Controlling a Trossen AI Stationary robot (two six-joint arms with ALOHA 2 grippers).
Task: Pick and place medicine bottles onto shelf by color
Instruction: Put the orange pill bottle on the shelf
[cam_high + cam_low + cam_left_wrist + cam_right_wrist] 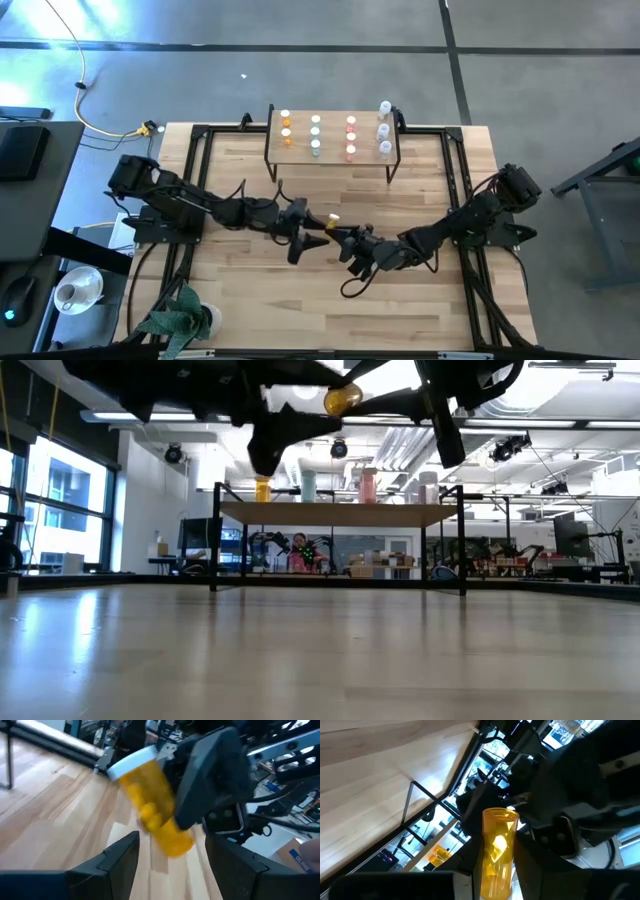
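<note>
Between the two pincers, raised clear of the surface [250, 290], an orange bottle [333, 218] with a white cap is clamped in the right pincer [345, 237], whose fingers are closed on it. The left pincer [318, 228] stands open just beside it, its two dark fingers [115, 857] spread to either side of the bottle's base and not touching it in the left wrist view. In that view the bottle [150, 805] lies tilted, cap toward the far side and base toward the left pincer, with the right pincer's dark body against its side. The right wrist view shows the bottle [496, 855] reaching out from the right pincer toward the left pincer's dark frame. From table height the bottle [342, 400] hangs high above the surface between the two dark arms. Beyond both pincers, toward the surface's far edge, stands the shelf [335, 160], well apart from them. On its top the other bottles stand upright in columns: two orange ones [286, 128] nearest the left arm's side, then green ones [315, 133], then red ones [351, 137], and clear ones [384, 127] at the end on the right arm's side.
</note>
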